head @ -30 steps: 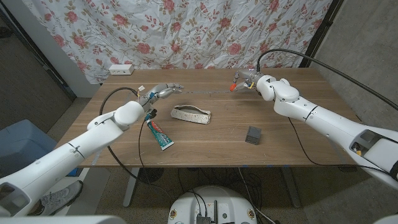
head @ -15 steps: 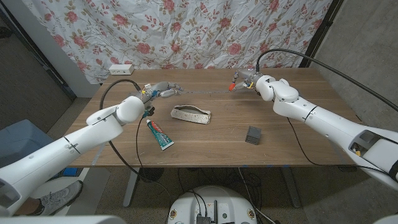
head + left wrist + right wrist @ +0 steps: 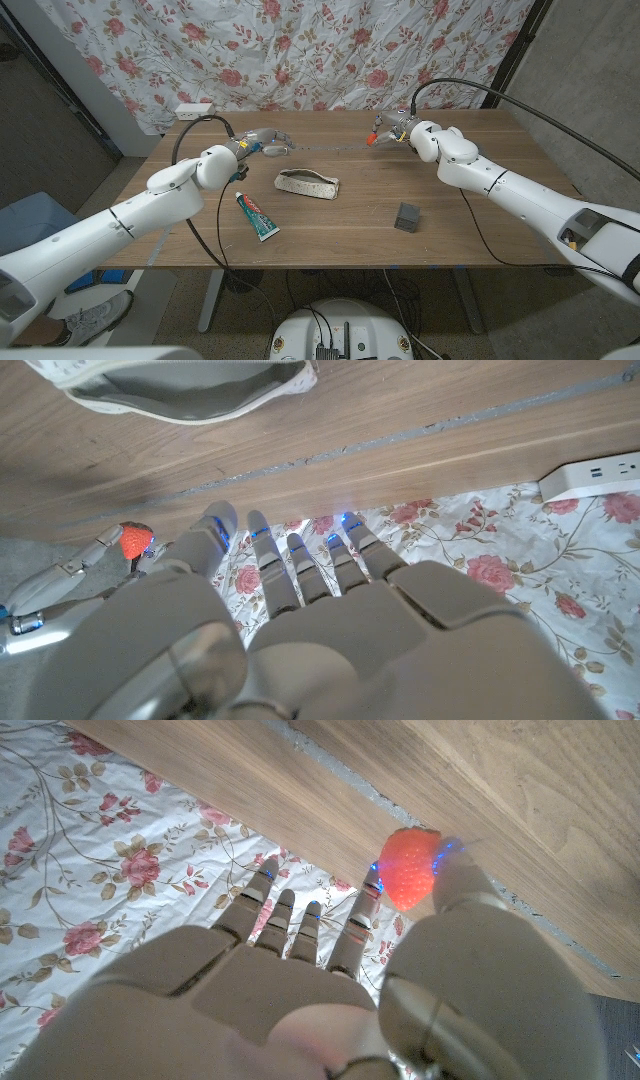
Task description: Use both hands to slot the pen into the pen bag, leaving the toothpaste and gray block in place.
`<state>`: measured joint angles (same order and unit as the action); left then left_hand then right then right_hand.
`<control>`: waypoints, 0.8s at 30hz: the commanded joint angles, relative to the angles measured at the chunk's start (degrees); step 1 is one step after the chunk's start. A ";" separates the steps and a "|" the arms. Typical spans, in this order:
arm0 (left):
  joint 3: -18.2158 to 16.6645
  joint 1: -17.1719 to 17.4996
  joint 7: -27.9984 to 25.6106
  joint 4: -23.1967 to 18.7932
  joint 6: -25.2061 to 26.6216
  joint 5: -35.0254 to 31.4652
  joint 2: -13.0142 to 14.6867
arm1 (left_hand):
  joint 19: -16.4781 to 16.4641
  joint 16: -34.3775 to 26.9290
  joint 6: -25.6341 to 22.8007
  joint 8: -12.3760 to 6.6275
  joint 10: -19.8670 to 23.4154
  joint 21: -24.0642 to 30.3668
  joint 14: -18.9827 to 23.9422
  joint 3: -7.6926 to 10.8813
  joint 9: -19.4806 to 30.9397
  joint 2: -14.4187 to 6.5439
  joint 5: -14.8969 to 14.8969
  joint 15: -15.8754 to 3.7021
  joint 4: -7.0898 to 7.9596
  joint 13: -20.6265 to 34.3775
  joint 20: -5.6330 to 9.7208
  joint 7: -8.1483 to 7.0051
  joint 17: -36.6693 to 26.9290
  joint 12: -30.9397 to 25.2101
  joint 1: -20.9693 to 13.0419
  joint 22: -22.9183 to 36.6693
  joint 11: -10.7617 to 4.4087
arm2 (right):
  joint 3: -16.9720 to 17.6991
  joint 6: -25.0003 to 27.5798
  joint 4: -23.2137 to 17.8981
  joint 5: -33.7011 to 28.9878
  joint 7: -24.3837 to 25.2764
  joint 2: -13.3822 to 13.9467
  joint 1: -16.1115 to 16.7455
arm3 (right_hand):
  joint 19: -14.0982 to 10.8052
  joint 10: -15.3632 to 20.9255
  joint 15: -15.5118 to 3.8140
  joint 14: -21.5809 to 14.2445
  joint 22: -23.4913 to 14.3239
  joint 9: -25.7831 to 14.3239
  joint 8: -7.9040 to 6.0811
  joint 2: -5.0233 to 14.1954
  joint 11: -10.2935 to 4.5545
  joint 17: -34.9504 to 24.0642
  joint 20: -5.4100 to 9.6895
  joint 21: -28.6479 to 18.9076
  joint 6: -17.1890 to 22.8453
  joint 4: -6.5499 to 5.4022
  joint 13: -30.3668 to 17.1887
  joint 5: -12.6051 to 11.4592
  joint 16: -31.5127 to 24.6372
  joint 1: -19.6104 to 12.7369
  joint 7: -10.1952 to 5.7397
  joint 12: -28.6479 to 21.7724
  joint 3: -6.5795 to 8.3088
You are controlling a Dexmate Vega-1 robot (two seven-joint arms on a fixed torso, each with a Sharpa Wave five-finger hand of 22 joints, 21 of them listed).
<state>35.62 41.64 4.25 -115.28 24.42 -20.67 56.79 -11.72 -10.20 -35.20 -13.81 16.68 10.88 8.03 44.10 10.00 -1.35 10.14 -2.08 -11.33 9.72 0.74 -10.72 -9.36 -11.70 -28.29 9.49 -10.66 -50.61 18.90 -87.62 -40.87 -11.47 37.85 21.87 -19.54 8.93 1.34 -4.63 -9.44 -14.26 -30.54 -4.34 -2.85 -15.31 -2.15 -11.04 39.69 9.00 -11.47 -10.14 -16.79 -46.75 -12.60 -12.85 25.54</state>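
Pen bag open above — toothpaste just beside its left end.

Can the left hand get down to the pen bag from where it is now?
Probably yes: the left hand hovers just behind the pen bag, holding nothing, with bare table between; the toothpaste lies off to the side.

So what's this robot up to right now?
The right hand holds a pen with a strawberry-shaped top above the far side of the wooden table. The left hand hovers with nothing in its fingers, just behind the open pen bag. The toothpaste and gray block lie untouched nearer the front.
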 commanded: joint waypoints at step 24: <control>6.58 -3.57 13.73 -0.81 1.25 -32.85 -4.98 | -2.69 -0.30 -8.39 -0.36 4.79 0.10 4.63 -2.58 0.11 2.78 0.17 -5.98 0.35 0.31 0.62 -0.46 -0.10 -0.15 -8.27 0.18 -0.88 | 0.00 0.11 0.89 1.81 2.76 -0.44 -0.10 | -0.17 0.74 -0.37 -0.69 -0.17 -0.13 -0.63 0.95 0.10 -0.29 -0.25 0.20 0.85 -0.10 -0.12 0.06 -0.36 0.02 -0.03 0.19 -0.44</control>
<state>40.85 37.99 13.86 -116.49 25.76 -43.00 53.85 -13.86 -10.20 -42.92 -14.20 20.84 10.88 12.10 41.89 10.00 1.47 10.14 -2.04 -10.85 9.72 1.44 -11.17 -9.36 -11.70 -35.73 9.48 -11.73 -50.80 19.14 -86.54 -39.35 -9.77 37.20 21.63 -19.54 9.01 0.91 -5.04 -9.44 -14.22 -30.94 -4.05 -2.76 -15.31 -2.15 -11.04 40.13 8.84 -11.47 -10.13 -16.79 -46.45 -12.59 -12.85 25.38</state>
